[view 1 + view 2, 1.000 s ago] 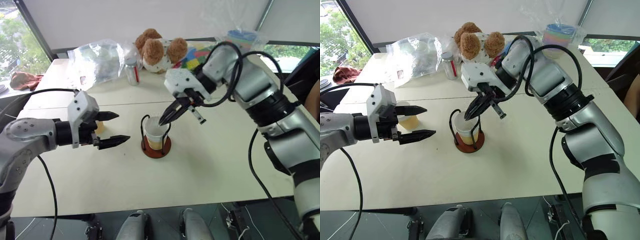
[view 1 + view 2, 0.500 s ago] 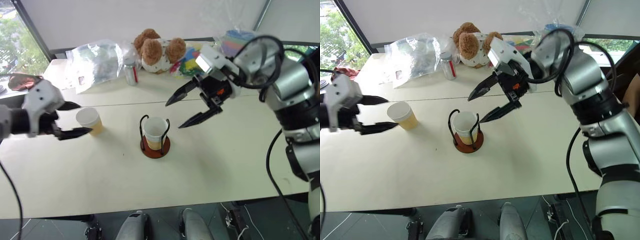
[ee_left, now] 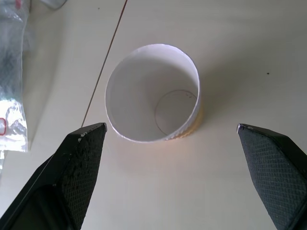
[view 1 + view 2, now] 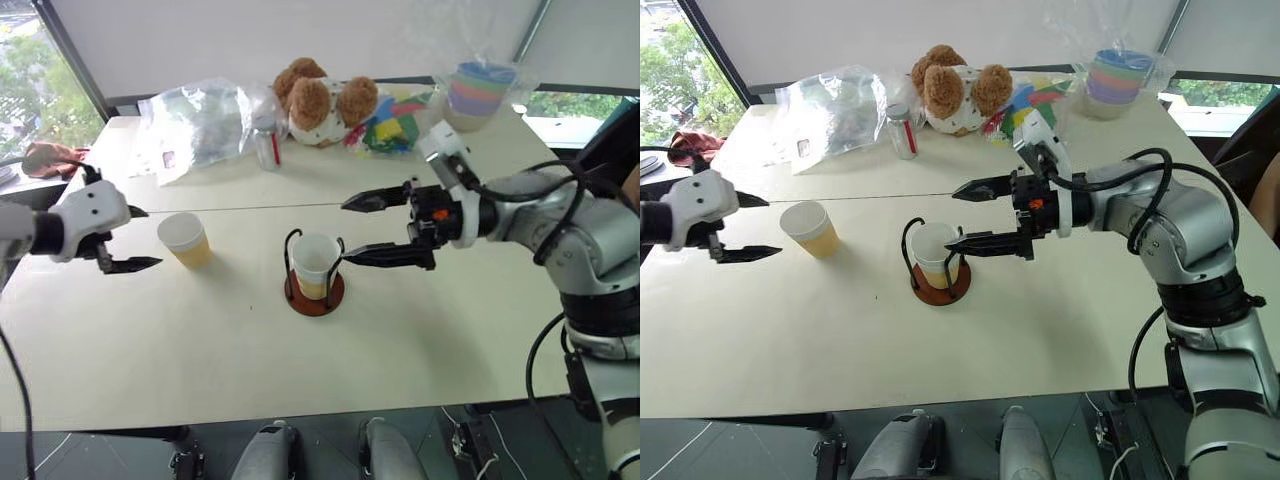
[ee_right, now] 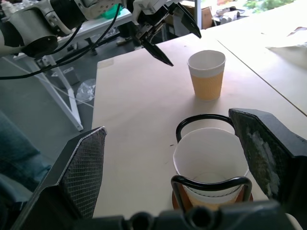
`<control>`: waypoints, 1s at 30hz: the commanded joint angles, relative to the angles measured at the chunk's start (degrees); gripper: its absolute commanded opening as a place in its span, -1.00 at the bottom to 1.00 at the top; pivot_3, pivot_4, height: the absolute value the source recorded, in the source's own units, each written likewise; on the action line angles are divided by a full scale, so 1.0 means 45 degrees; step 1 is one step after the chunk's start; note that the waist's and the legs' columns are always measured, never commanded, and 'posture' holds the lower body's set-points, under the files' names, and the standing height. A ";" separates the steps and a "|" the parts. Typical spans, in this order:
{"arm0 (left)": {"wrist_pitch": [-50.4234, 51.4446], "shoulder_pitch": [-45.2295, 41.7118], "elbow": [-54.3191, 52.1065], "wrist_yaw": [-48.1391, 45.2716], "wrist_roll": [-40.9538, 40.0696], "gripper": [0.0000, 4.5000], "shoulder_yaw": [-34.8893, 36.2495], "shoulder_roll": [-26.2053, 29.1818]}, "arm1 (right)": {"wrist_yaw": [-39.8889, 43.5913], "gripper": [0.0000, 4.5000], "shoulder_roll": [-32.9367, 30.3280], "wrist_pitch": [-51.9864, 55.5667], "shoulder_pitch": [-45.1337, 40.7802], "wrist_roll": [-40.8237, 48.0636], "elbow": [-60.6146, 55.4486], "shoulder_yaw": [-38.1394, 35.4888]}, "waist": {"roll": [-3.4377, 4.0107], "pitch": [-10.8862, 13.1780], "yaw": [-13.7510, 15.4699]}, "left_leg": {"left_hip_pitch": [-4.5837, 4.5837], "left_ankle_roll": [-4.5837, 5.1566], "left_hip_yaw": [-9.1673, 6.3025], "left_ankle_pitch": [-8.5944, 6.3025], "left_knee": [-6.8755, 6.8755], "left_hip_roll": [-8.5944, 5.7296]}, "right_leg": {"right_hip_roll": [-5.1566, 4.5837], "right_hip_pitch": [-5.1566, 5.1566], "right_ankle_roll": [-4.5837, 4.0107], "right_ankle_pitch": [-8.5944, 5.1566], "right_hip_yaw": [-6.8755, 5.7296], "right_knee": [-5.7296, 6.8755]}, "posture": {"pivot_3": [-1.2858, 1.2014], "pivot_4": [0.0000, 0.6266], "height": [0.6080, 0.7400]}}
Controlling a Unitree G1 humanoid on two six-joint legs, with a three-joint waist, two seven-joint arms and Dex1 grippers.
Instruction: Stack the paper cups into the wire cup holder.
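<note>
Pale tabletop (image 4: 420, 340) scene: paper cups (image 4: 316, 262) sit stacked in the wire cup holder (image 4: 313, 293) beside the wide-open, empty right gripper (image 4: 366, 230); one loose cup (image 4: 185, 239) waits upright before the wide-open left gripper (image 4: 128, 238).

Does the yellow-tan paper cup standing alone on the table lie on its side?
No, the yellow-tan paper cup stands upright on the table, its white rim facing up.
</note>
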 commanded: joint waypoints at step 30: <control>0.1854 -0.9631 0.0919 -0.4202 -0.2591 -0.99 -0.4741 -0.2853 | -0.0483 1.00 -0.3472 -0.0388 0.3303 -0.1380 0.0081 -0.2775 | -0.0058 0.0010 0.0234 | -0.0179 0.0139 -0.0070 -0.0075 0.0241 -0.0034 | 0.0007 0.0025 0.0019 -0.0006 -0.0024 -0.0006 | 0.03 -0.52 1.00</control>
